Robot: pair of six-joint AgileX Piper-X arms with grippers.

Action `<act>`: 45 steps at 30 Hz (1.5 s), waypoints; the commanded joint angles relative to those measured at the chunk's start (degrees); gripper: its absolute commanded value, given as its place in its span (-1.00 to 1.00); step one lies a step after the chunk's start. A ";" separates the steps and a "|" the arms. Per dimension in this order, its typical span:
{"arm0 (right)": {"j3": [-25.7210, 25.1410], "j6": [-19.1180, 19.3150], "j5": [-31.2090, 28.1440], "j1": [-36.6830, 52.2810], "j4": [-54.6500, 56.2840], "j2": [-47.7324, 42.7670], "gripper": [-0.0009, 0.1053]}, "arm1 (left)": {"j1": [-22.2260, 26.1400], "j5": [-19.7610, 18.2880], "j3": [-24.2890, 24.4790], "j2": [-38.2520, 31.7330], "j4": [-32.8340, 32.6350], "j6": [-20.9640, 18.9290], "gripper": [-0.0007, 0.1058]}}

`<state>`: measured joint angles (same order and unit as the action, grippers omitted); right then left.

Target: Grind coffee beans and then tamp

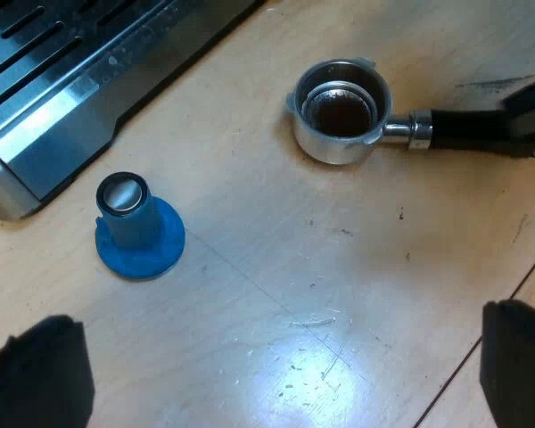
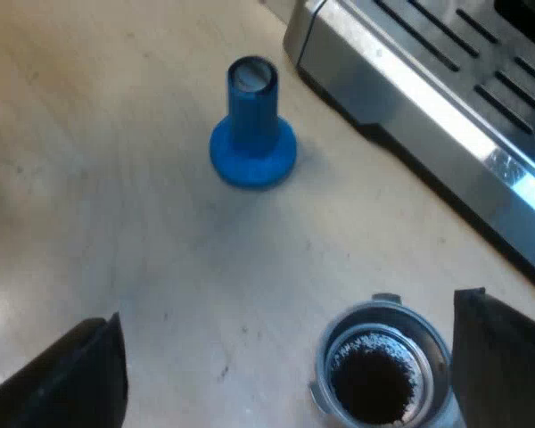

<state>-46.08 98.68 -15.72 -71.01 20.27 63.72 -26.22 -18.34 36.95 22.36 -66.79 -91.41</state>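
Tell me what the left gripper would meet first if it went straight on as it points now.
Most likely the bare table, between the blue tamper and the metal holder. The left gripper is open and neither seems to lie in its line.

The metal holder (image 1: 334,147) lies on the tabletop (image 1: 267,294) with its basket mouth up and dark coffee grounds (image 1: 341,116) inside. Its dark handle (image 1: 464,129) runs out level from the basket. The blue tamper (image 1: 135,227) stands well apart on its wide round base, shiny end up, near the espresso machine (image 1: 71,98) and its steel front edge.
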 commanded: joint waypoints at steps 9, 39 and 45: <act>9.91 -1.15 -0.77 0.06 -22.20 1.79 0.44 | -0.27 0.56 0.63 -0.06 -0.22 0.00 0.68; 18.60 3.99 2.50 0.06 -47.51 11.62 0.44 | -0.27 2.43 -0.61 -0.06 4.56 0.16 0.68; 18.60 3.99 2.44 0.06 -49.96 11.81 0.44 | -0.27 7.69 -0.61 0.14 5.11 -0.02 0.68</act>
<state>-27.37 102.21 -13.16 -71.01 -28.31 75.48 -26.22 -12.36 36.31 22.36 -62.75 -90.98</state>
